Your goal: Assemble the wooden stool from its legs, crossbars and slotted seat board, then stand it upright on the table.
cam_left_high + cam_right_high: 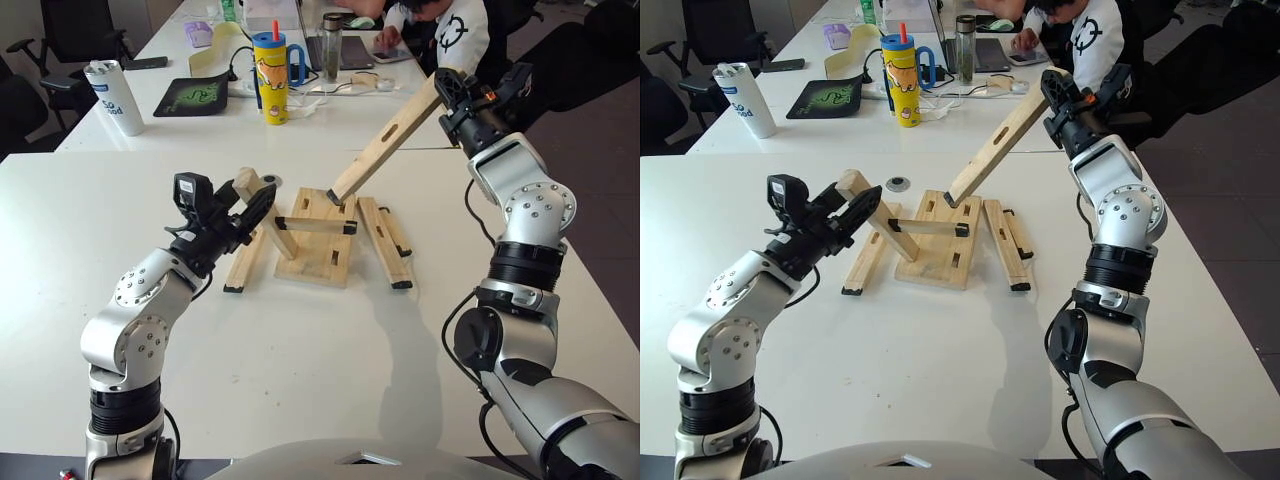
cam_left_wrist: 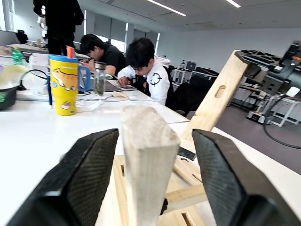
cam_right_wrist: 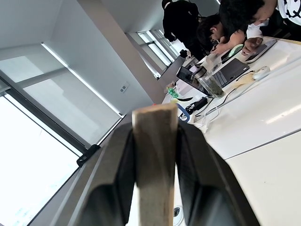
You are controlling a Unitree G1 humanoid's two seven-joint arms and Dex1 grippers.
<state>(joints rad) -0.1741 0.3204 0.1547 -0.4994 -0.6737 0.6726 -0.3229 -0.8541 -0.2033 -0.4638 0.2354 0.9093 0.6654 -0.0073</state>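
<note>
seat board [image 1: 316, 263] on table [image 1: 300, 380], legs [image 1: 385, 243] flanking it

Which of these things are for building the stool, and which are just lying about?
For the stool: seat board; raised leg, in the right gripper; leg with crossbar, at the left gripper; left loose leg and right loose leg, flat beside the board.

Lying about, on the far table: yellow cup; white tumbler; mouse pad; glass bottle.

Head stereo pair looks down on table [image 1: 300, 350]; wrist cameras close-up, forward.
</note>
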